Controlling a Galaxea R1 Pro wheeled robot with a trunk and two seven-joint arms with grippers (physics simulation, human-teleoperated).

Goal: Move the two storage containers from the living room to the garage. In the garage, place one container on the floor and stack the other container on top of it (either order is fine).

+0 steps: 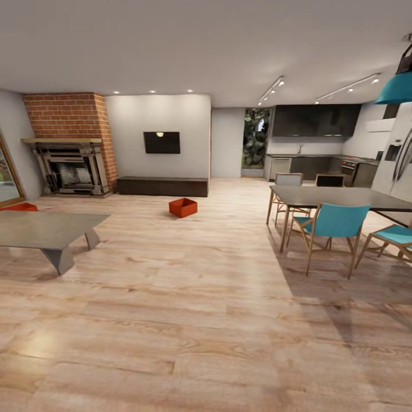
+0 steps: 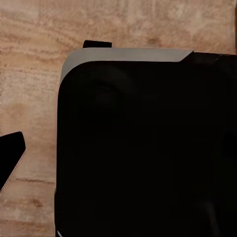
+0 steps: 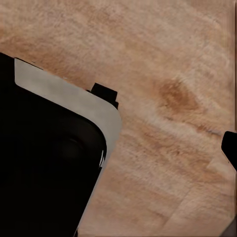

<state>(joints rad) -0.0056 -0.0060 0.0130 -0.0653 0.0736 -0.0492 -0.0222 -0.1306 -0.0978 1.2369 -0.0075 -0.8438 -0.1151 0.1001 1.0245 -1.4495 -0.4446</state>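
Note:
One orange-red storage container (image 1: 183, 207) sits open-topped on the light wood floor of the living room, in front of the long dark bench (image 1: 162, 186). A second orange-red container (image 1: 18, 207) peeks out at the far left behind the grey coffee table (image 1: 46, 230); most of it is hidden. Both are far from me. In the left wrist view one dark fingertip (image 2: 11, 159) shows at the picture's edge over wood floor, beside my black base (image 2: 143, 148). The right wrist view also has one dark fingertip (image 3: 230, 148) at the edge, with nothing held.
A brick fireplace (image 1: 71, 143) and wall TV (image 1: 162, 142) stand at the back. A dining table (image 1: 343, 197) with teal chairs (image 1: 332, 226) takes up the right side, and a kitchen lies behind it. Wide open plank floor (image 1: 194, 297) stretches between me and the container.

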